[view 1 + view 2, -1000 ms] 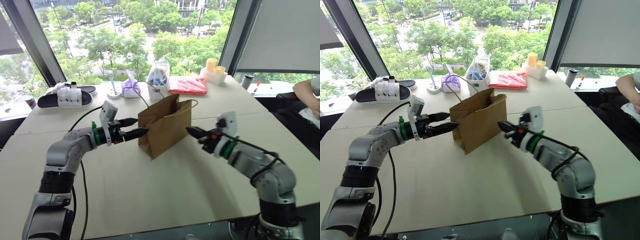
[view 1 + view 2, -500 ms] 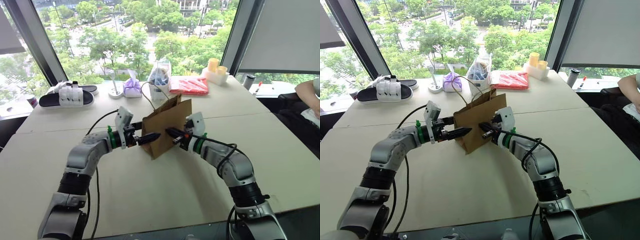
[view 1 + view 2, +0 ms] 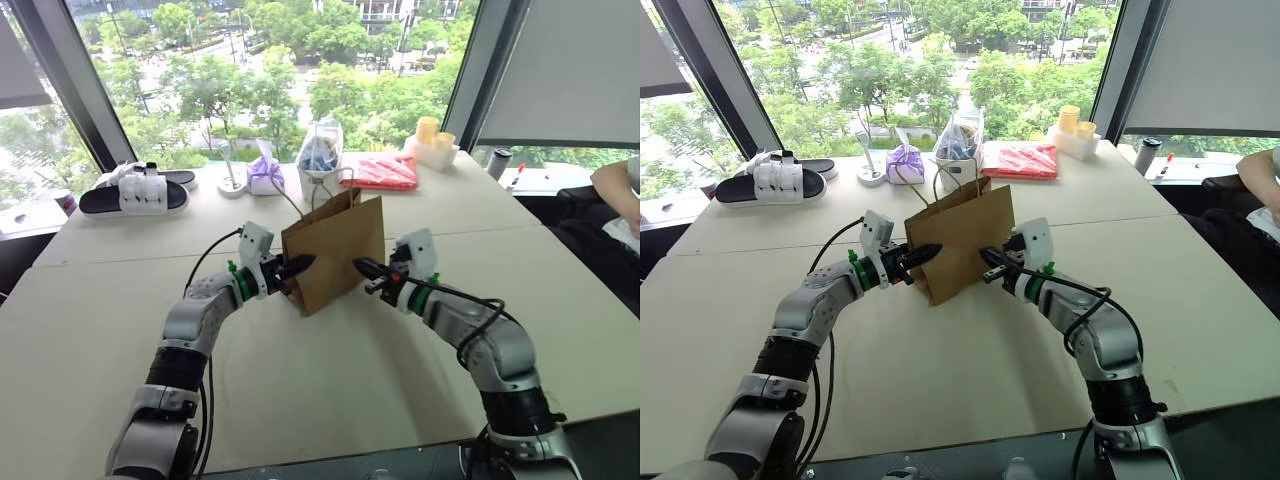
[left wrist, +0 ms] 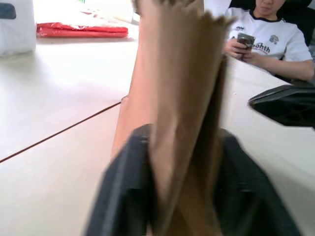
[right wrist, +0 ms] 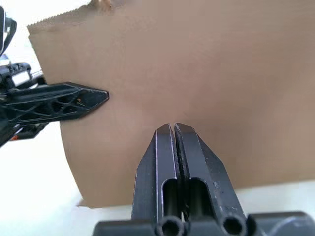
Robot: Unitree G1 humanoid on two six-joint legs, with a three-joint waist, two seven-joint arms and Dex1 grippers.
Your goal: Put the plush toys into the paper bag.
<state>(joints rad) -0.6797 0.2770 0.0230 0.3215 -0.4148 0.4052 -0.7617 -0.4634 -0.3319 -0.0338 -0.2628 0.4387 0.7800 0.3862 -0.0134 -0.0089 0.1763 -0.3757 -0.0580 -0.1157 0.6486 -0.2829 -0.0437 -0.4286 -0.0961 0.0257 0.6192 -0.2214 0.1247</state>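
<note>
With the paper bag (image 3: 333, 250) pinched at its near edge by the left gripper (image 3: 297, 267) and the right gripper (image 3: 362, 268) closed beside it — empty — the bag could be toppled or torn by any sideways pull.

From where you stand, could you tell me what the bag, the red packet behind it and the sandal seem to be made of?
The paper bag looks like matte brown kraft paper: creased walls, a serrated top edge, thin cord handles. The red packet seems to be glossy plastic film, wrinkled and catching highlights. The sandal appears to be a dark rubber or foam sole with white straps; the strap material is unclear.
</note>
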